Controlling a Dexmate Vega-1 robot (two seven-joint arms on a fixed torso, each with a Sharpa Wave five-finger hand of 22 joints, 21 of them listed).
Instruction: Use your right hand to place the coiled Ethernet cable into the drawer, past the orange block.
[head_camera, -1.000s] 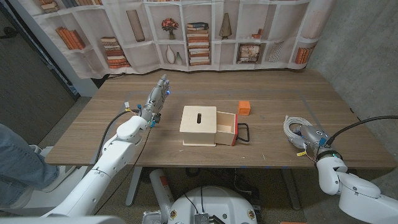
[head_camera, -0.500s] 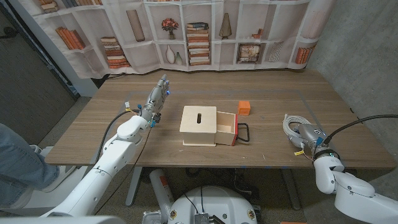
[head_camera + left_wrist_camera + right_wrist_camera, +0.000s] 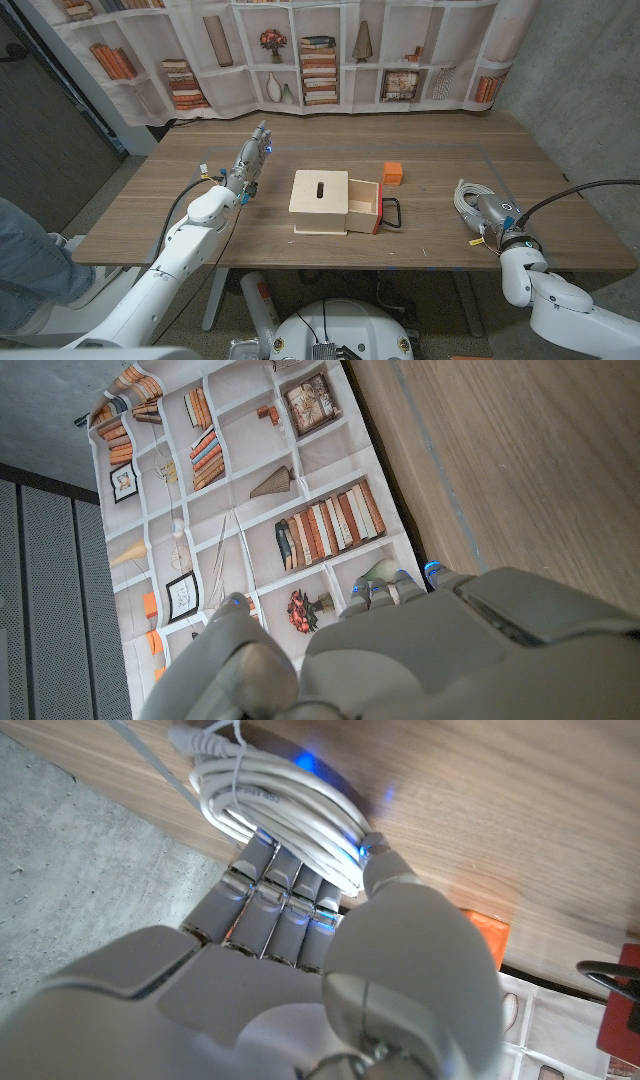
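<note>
Matt wooden table, glossy white cable

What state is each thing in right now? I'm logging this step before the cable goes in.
Drawer: pulled partly open from the wooden box.
Ethernet cable: coiled, lying on the table, right robot hand's fingers against it.
Orange block: on the table beyond the drawer, untouched.
Left robot hand: raised, holding nothing.
</note>
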